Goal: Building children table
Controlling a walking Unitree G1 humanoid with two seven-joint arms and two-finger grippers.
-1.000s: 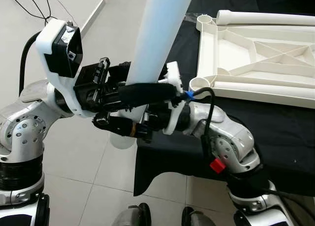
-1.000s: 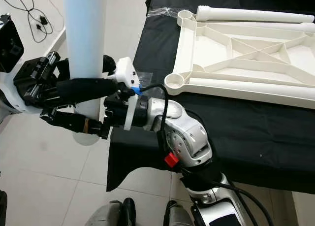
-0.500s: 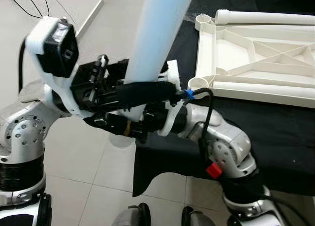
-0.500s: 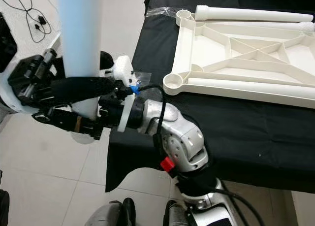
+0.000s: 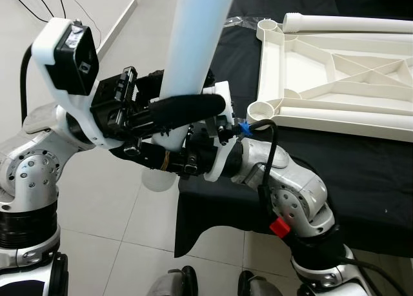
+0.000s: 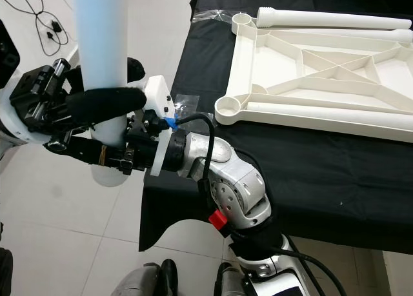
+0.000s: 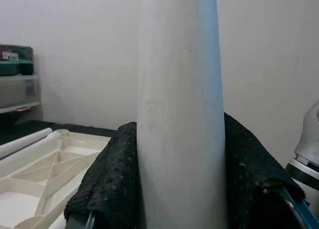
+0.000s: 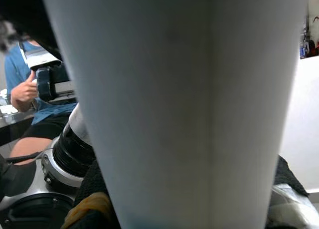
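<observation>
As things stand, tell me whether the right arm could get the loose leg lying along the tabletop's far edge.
Probably not yet. The right gripper is shut on the upright table leg off the table's corner, and the loose leg lies beyond the upturned tabletop.

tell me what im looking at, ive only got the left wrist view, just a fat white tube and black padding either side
Observer: That tube is a table leg, held upright over the floor, left of the black-covered table.
Operator: which hand has it
Observer: Both. The left hand clamps it, and the right hand grips just below.
Operator: where does it go
Observer: Probably a round corner socket on the upturned white tabletop; the near one sits empty.
Operator: other legs?
Observer: Another leg lies along the tabletop's far edge.
</observation>
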